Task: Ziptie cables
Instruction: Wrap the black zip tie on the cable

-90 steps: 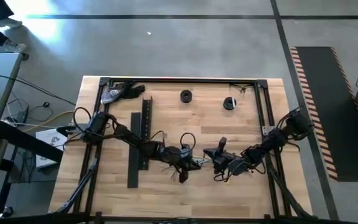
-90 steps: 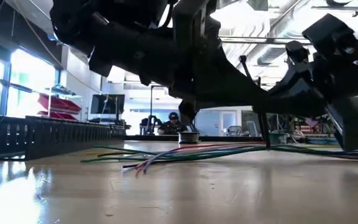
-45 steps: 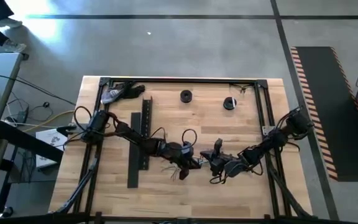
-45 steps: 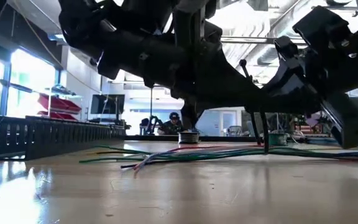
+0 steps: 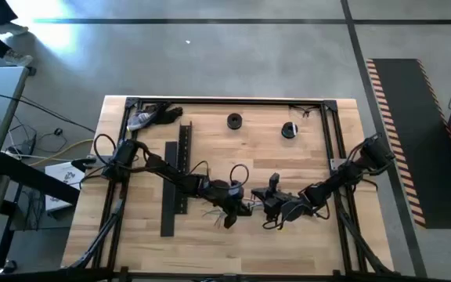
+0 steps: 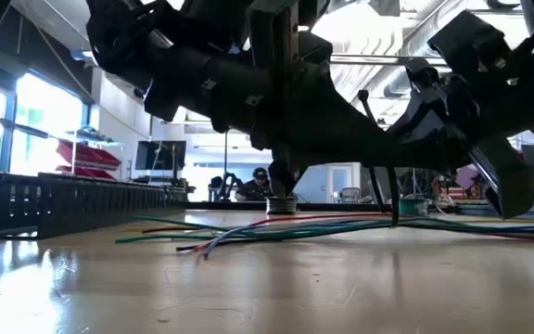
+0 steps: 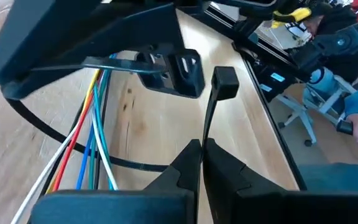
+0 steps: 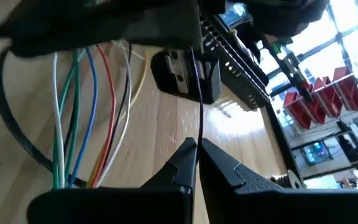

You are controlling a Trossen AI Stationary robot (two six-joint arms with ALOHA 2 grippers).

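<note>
1. A pale wooden table (image 5: 233,243) framed by black rails is seen on a grey concrete floor
2. The left gripper (image 7: 199,155), at the table's middle, is clenched on a thin black zip tie (image 7: 211,109) with a square head
3. The right gripper (image 8: 196,152), just beside the left, is pinched shut on a thin black strap (image 8: 199,99)
4. The thin cables (image 6: 276,229) in white, green, blue, red and orange are laid flat on the wood beneath both grippers
5. A long black slotted channel bar (image 5: 176,180) is seen towards the left
</note>
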